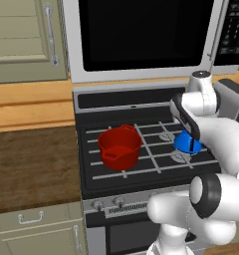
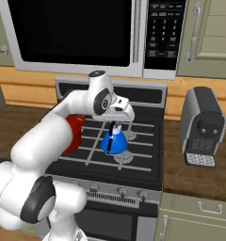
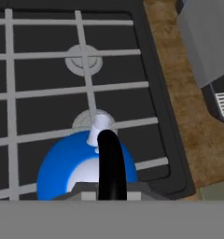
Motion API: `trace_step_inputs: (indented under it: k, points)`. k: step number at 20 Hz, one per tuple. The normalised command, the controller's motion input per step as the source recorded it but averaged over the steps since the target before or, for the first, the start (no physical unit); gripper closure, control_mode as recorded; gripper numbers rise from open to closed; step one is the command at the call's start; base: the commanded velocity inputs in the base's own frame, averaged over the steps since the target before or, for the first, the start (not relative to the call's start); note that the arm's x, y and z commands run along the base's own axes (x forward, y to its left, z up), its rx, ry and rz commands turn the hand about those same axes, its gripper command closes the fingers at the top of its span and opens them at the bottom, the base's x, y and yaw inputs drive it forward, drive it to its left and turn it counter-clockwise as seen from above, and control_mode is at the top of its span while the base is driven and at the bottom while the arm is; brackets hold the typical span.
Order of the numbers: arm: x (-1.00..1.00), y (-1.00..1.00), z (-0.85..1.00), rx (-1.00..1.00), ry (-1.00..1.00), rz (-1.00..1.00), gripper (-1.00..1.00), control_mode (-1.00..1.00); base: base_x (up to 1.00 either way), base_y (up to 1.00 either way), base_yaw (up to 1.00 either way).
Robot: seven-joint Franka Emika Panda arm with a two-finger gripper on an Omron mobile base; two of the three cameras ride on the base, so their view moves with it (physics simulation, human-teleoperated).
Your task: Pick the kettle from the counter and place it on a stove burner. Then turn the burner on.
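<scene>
Silver knobs [image 2: 120, 191] sit nearest, along the stove front w/ a vent strip between them. Just past them, black grates [image 3: 48, 93] cover the gas stove [image 2: 148, 174]. The kettle [image 2: 114, 141], bright blue w/ a white spout, hangs just above the front-right stove burner [image 2: 124, 158]; hand view shows that burner's disc peeking out beyond the spout. Gripper [image 2: 116, 126] is clenched on the kettle's black arched handle [image 3: 110, 163], coming straight down from above. Whether the kettle base touches the grate can't be told. To its left, red two-handled pot [image 1: 119, 145] stands on the left burners, apart from the kettle. To the right, dark-brown counter [image 2: 195, 179] carries a grey coffee machine [image 2: 202, 126]. Further back, a rear burner [image 3: 84, 59] lies bare, then the stove's back panel, then the microwave [image 2: 77, 33] above w/ its keypad at right.
</scene>
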Motion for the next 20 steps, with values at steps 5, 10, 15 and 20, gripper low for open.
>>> trace_step_inputs:
  k: [5,10,15,20]
  points:
    - [0.52,-0.11,-0.52,0.00,0.10,-0.01,1.00,-1.00,0.00,0.00,0.00]
    - [0.18,-0.27,-0.24,-0.01,-0.01,0.00,1.00,-1.00,0.00,0.00,0.00]
    - [0.01,-0.08,-0.31,-0.01,-0.01,0.00,1.00,-1.00,0.00,0.00,0.00]
    - [0.01,-0.02,-0.33,-0.03,-0.02,0.00,1.00,-1.00,0.00,0.00,0.00]
